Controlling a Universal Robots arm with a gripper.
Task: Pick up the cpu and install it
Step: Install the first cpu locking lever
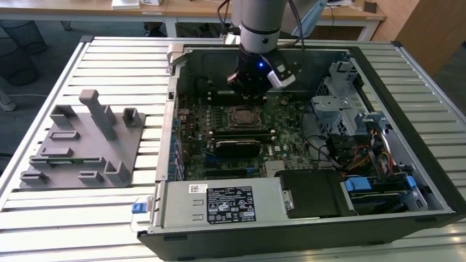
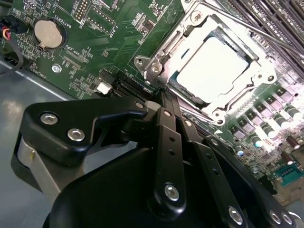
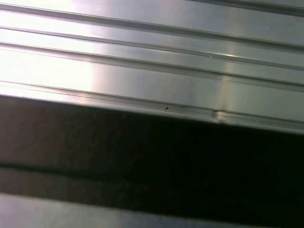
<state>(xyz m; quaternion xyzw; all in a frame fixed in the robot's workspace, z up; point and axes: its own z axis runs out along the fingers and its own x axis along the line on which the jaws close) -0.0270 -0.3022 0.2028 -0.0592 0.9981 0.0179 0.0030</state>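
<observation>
The cpu [image 2: 212, 70] lies seated inside the socket frame [image 2: 156, 61] on the motherboard [image 2: 90, 28]; the pincer [image 2: 164, 95] hovers just beside the frame, fingertips closed together, gripping nothing.

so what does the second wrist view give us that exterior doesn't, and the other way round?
Second wrist view only: the cpu lying inside the socket frame, shiny top up, plus a coin cell. Exterior view only: the grey plastic fixture on the slatted table at the exterior view's left, and the open computer case. Both: the motherboard and the socket.
</observation>
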